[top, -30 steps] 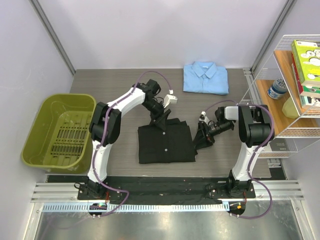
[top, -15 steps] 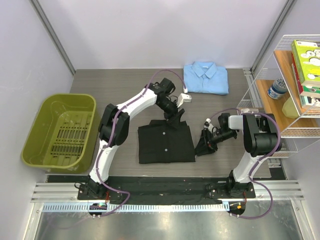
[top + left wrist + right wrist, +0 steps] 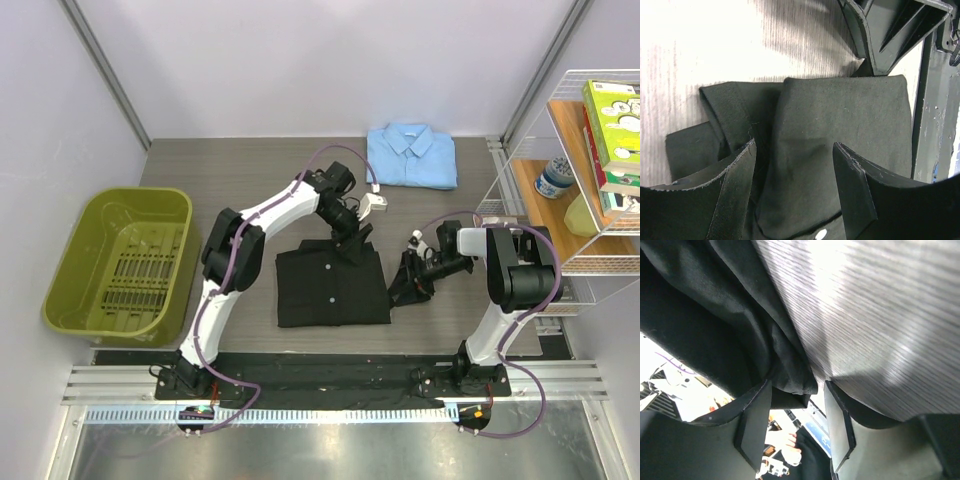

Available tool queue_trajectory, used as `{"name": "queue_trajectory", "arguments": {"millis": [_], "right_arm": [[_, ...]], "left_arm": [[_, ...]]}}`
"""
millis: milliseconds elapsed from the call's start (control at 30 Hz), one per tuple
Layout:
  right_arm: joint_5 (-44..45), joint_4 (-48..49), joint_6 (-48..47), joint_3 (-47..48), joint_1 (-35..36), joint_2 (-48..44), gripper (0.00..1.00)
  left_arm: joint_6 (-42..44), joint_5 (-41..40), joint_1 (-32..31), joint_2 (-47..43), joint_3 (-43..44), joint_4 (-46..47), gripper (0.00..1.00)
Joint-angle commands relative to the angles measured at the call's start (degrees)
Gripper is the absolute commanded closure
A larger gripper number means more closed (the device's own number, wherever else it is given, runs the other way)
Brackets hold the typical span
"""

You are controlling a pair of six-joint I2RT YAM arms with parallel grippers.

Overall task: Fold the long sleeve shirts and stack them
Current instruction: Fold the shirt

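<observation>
The black long sleeve shirt [image 3: 330, 287] lies folded flat in the middle of the table. A bunched part of it [image 3: 403, 281] sticks out at its right side. My left gripper [image 3: 356, 241] hovers open over the shirt's far right corner. In the left wrist view the black cloth [image 3: 840, 120] fills the space under the left gripper [image 3: 795, 167]. My right gripper [image 3: 414, 277] is at the bunched part. In the right wrist view a fold of black cloth [image 3: 785, 375] hangs into the right gripper [image 3: 796, 422], whose jaws stand apart. The light blue shirt [image 3: 411, 155] lies folded at the back.
A green bin [image 3: 70, 285] stands at the left. A wire shelf [image 3: 560, 180] with boxes and a jar stands at the right edge. The dark base rail [image 3: 330, 375] runs along the near edge.
My left gripper has moved right along the black shirt's far edge to its right corner. The right gripper's jaws narrowed and then widened around the bunched cloth.
</observation>
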Motion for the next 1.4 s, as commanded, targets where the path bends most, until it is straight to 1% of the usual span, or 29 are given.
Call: {"name": "queue_trajectory", "arguments": {"millis": [0, 67, 100, 167, 200, 267, 367, 400, 467, 500, 533, 600, 667, 767, 833, 867, 900, 1133, 1233, 1267, 1367], "right_arm": [[1.32, 0.11, -1.61, 2.06, -0.25, -2.74, 0.5], [-1.04, 0.46, -1.96, 1.79, -0.25, -3.27, 0.55], [-2.01, 0.99, -1.79, 1.44, -0.25, -3.27, 0.61], [-3.25, 1.95, -1.26, 0.74, -0.16, -3.18, 0.7], [-4.12, 2.13, -1.26, 0.65, -0.25, -2.92, 0.75], [-4.22, 2.22, -1.17, 0.65, 0.1, -1.96, 0.77], [-4.83, 1.78, -1.61, 0.82, 0.28, -0.12, 0.76], [-5.18, 1.61, -1.7, 1.0, 0.19, 0.42, 0.78], [-5.53, 0.64, -2.4, 1.09, 0.19, 1.3, 0.82], [-5.62, 0.21, -2.67, 1.09, 0.37, 1.56, 0.85], [-5.54, -0.76, -3.1, 1.09, 0.45, 1.65, 0.86], [-5.53, -1.55, -3.9, 1.18, 0.89, 2.09, 0.85], [-6.15, -1.99, -4.25, 1.35, 0.98, 2.27, 0.81], [-7.03, -2.61, -4.16, 1.7, 1.07, 2.7, 0.75], [-7.82, -3.49, -5.57, 1.79, 1.07, 2.45, 0.72], [-7.99, -3.66, -5.57, 1.88, 1.07, 2.35, 0.68], [-8.17, -3.84, -5.83, 1.88, 1.07, 2.18, 0.67], [-9.05, -4.55, -6.71, 1.53, 0.46, -0.1, 0.66], [-8.7, -3.93, -6.45, 1.35, 0.89, 0.68, 0.76], [-8.7, -3.67, -6.36, 1.35, 0.89, 1.21, 0.83], [-8.96, -3.49, -6.97, 1.97, 1.07, 3.49, 0.96]], "left_arm": [[0.22, 1.75, -0.61, 0.9, 2.34, 0.42, 0.37], [0.48, 1.84, -0.87, 1.17, 2.43, 0.33, 0.38], [0.48, 1.84, -0.87, 1.34, 2.51, 0.33, 0.4], [-0.22, 2.02, -0.87, 1.61, 2.6, 0.77, 0.42], [-0.39, 2.1, -0.87, 1.69, 2.69, 0.94, 0.44], [-0.57, 2.28, -0.87, 1.7, 2.95, 1.21, 0.45], [-1.1, 2.37, -0.87, 1.78, 3.04, 1.56, 0.45], [-1.19, 2.28, -0.87, 1.96, 3.13, 1.65, 0.45], [-1.88, 2.11, -0.87, 1.96, 3.13, 2.08, 0.5], [-2.06, 2.1, -0.87, 2.05, 3.13, 2.26, 0.55], [-2.07, 2.1, -0.87, 1.96, 3.13, 2.26, 0.55], [-2.41, 2.19, -0.87, 2.13, 3.13, 2.44, 0.55], [-2.59, 2.19, -0.87, 2.22, 3.13, 2.79, 0.52], [-3.21, 2.11, -0.87, 2.4, 3.22, 3.14, 0.49], [-3.21, 2.02, -0.87, 2.49, 3.31, 3.23, 0.48], [-3.21, 2.1, -0.87, 2.49, 3.31, 3.23, 0.47], [-3.21, 2.19, -0.87, 2.4, 3.22, 3.23, 0.46], [-3.38, 2.28, -0.87, 2.31, 3.22, 3.14, 0.43], [-3.91, 2.54, -0.87, 2.31, 3.22, 3.84, 0.44], [-4.17, 2.63, -0.87, 2.48, 3.57, 3.76, 0.47], [-4.44, 3.33, -0.87, 3.28, 4.79, 3.23, 0.56]]}}
